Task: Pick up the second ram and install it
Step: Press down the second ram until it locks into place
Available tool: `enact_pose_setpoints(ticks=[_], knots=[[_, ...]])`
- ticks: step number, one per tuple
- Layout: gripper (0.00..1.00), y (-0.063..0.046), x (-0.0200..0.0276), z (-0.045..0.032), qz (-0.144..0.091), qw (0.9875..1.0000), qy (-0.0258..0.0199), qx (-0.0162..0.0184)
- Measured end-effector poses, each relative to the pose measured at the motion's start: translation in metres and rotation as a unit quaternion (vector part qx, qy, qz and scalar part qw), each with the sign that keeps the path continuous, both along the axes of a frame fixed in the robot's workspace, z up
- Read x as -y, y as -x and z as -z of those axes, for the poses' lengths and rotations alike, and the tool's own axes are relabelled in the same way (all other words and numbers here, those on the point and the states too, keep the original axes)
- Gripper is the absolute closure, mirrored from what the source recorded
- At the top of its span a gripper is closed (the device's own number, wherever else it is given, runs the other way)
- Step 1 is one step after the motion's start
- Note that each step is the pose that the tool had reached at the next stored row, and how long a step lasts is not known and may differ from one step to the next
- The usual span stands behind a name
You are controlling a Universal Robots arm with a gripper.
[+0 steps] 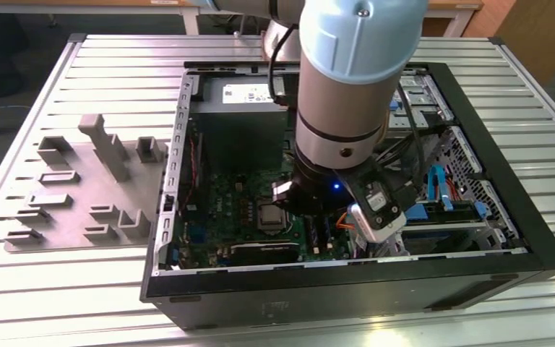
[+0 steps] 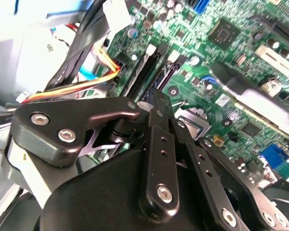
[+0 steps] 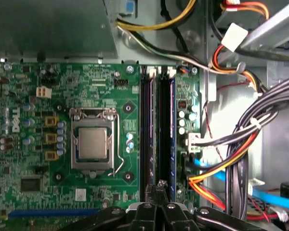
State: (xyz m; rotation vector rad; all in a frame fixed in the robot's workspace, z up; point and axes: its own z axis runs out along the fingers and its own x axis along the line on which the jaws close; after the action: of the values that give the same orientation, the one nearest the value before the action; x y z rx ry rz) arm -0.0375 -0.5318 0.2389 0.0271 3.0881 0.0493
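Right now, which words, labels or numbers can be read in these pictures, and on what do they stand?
White label on the power supply: too small to read.
White sticker on the motherboard: too small.
White lettering on the motherboard: a maker's mark, not quoted.

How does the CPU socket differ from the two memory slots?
The CPU socket is square and silver, with a metal frame and lever; the memory slots are long, narrow and black, with white clips at both ends. The socket lies off to one side of the gripper, which sits at the slots' end. Both are on the green motherboard, side by side.
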Motion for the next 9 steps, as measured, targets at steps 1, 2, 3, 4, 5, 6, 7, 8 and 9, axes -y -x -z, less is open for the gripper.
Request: enact_pose_setpoints(ticks=[1, 2, 3, 4, 5, 6, 7, 8, 9], knots=[[0.89, 0.0000, 0.0013, 0.0001, 0.000, 1.0000, 0.0000, 0.0000], [0.89, 0.0001, 0.0020, 0.0002, 0.000, 1.0000, 0.0000, 0.0000], [0.89, 0.0001, 0.0022, 0.0003, 0.000, 1.0000, 0.0000, 0.0000], [0.89, 0.0001, 0.0022, 0.0003, 0.000, 1.0000, 0.0000, 0.0000], [0.89, 0.0000, 0.0022, 0.0004, 0.000, 1.0000, 0.0000, 0.0000], [0.89, 0.0000, 0.0023, 0.0007, 0.000, 1.0000, 0.0000, 0.0000], [0.89, 0.0000, 0.0024, 0.0013, 0.000, 1.0000, -0.0001, 0.0000], [0.89, 0.0000, 0.0026, 0.0018, 0.000, 1.0000, 0.0000, 0.0000], [0.89, 0.0000, 0.0029, 0.0022, 0.000, 1.0000, 0.0001, 0.0000]])
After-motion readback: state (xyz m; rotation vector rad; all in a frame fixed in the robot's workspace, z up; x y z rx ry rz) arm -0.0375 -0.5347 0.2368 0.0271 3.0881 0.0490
